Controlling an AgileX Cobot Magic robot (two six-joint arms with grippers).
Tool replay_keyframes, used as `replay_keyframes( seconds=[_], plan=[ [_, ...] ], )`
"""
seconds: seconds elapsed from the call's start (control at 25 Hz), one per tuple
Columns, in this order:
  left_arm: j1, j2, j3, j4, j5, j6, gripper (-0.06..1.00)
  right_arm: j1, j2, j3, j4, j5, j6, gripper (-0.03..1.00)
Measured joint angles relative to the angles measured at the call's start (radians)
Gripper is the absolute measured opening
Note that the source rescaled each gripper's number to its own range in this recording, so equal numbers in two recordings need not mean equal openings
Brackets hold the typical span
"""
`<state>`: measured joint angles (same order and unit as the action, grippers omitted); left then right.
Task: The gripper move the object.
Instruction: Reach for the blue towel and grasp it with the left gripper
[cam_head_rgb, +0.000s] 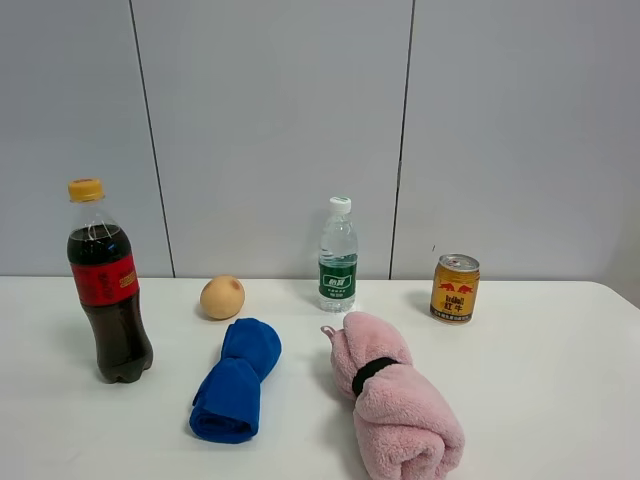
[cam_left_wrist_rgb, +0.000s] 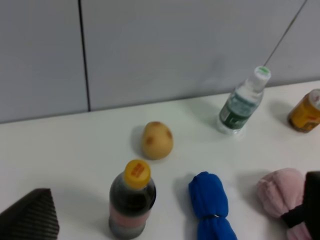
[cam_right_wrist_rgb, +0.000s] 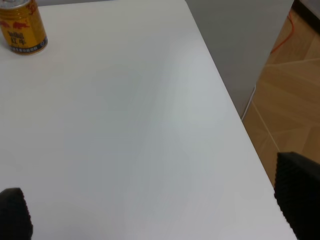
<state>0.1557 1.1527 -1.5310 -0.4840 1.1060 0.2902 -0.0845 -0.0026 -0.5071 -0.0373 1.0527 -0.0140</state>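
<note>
The small blue rolled towel (cam_head_rgb: 236, 385) lies on the white table (cam_head_rgb: 520, 370), front centre-left, pinched in the middle; it also shows in the left wrist view (cam_left_wrist_rgb: 210, 207). No gripper shows in the exterior high view. My left gripper (cam_left_wrist_rgb: 171, 205) is high above the table and well back from the towel, with only its two black fingertips (cam_left_wrist_rgb: 30, 220) showing at the frame edges, wide apart and empty. My right gripper (cam_right_wrist_rgb: 156, 205) hovers over the table's right end, far from the towel, its fingertips (cam_right_wrist_rgb: 297, 195) wide apart and empty.
A bigger pink rolled towel with a black band (cam_head_rgb: 395, 405) lies right of the blue one. A cola bottle (cam_head_rgb: 108, 285) stands at the left, with a potato (cam_head_rgb: 222, 297), a water bottle (cam_head_rgb: 338, 255) and a gold can (cam_head_rgb: 455, 288) behind. The table's right edge (cam_right_wrist_rgb: 235, 115) drops to a wooden floor.
</note>
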Motion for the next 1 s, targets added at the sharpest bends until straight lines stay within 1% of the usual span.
replay_keyframes(
  seconds=[0.12, 0.6, 0.72, 0.84, 1.0],
  plan=[
    [0.000, 0.035, -0.020, -0.011, 0.000, 0.018, 1.00, 0.000, 0.000, 0.000, 0.000, 0.000, 0.000, 1.00],
    [-0.001, 0.164, -0.030, -0.023, -0.007, 0.100, 1.00, 0.000, 0.000, 0.000, 0.000, 0.000, 0.000, 1.00],
    [-0.031, 0.205, -0.030, -0.026, -0.010, 0.119, 1.00, 0.000, 0.000, 0.000, 0.000, 0.000, 0.000, 1.00],
    [-0.076, 0.245, -0.030, -0.028, -0.040, 0.133, 1.00, 0.000, 0.000, 0.000, 0.000, 0.000, 0.000, 1.00],
    [-0.159, 0.305, -0.031, -0.028, -0.094, 0.141, 1.00, 0.000, 0.000, 0.000, 0.000, 0.000, 0.000, 1.00]
  ],
)
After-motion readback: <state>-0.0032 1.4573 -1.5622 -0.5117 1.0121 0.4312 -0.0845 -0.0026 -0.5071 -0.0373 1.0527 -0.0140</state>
